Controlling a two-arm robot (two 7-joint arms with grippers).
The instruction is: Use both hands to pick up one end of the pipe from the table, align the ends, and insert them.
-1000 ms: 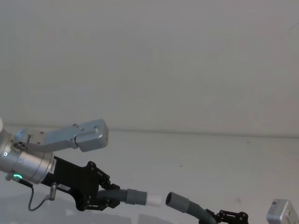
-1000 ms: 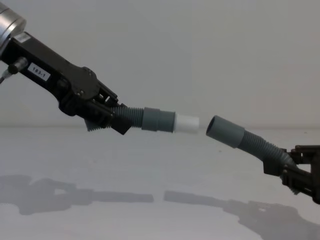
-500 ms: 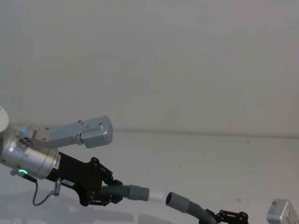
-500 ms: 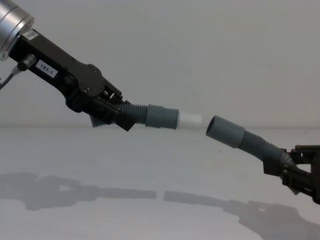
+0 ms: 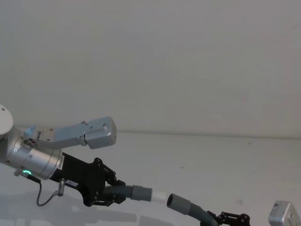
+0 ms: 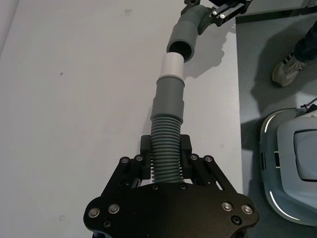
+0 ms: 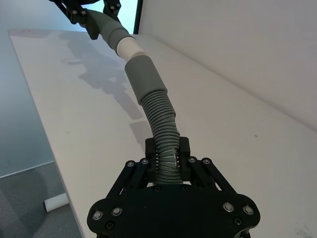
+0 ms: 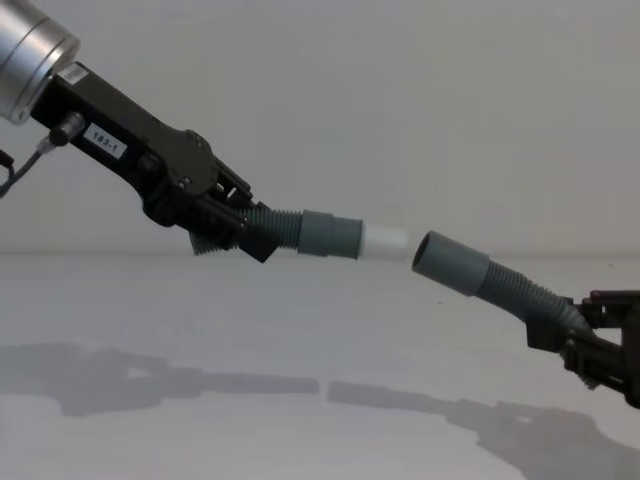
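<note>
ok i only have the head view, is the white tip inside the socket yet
observer: not yet. side-on in the chest view the white tip stops just short of the socket, with a sliver of gap between them.
operator: and the grips, i barely see the right one
observer: the right wrist view shows the right gripper shut on the ribbed part of the socket piece, just as the left gripper is shut on the tip piece.
</note>
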